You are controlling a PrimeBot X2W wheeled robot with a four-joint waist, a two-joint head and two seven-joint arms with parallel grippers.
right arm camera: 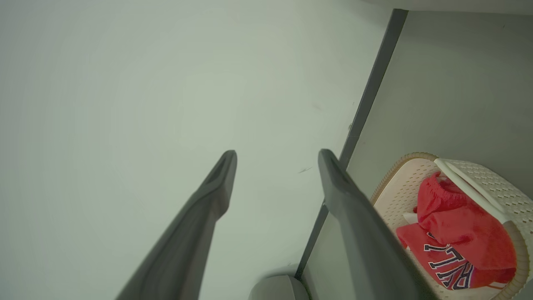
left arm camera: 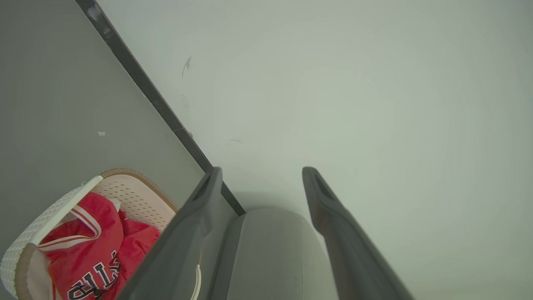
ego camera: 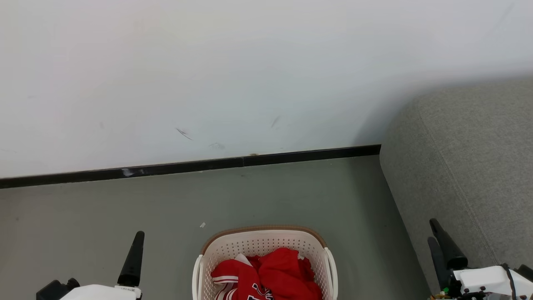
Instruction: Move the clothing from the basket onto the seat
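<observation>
Below, clothing (ego camera: 270, 273) heaped in basket (ego camera: 258, 241), seat (ego camera: 470, 166) nearby, left pincer (left arm camera: 263, 171) spread, right pincer (right arm camera: 279, 153) spread, both empty

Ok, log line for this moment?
clothing: in basket | sofa: right of basket | left gripper: open, empty | right gripper: open, empty | pickup not begun

In the head view the bottom edge cuts off the near half of the basket (ego camera: 250, 243) and the lower part of the clothing (ego camera: 283, 266), leaving the navy lettering (ego camera: 258, 296) unreadable. The seat (ego camera: 470, 166) runs off the right edge. In the left wrist view a finger of the left tool (left arm camera: 262, 171) hides the basket's far corner. A pale speck (ego camera: 202, 225) on the floor (ego camera: 104, 208) is too small to tell
</observation>
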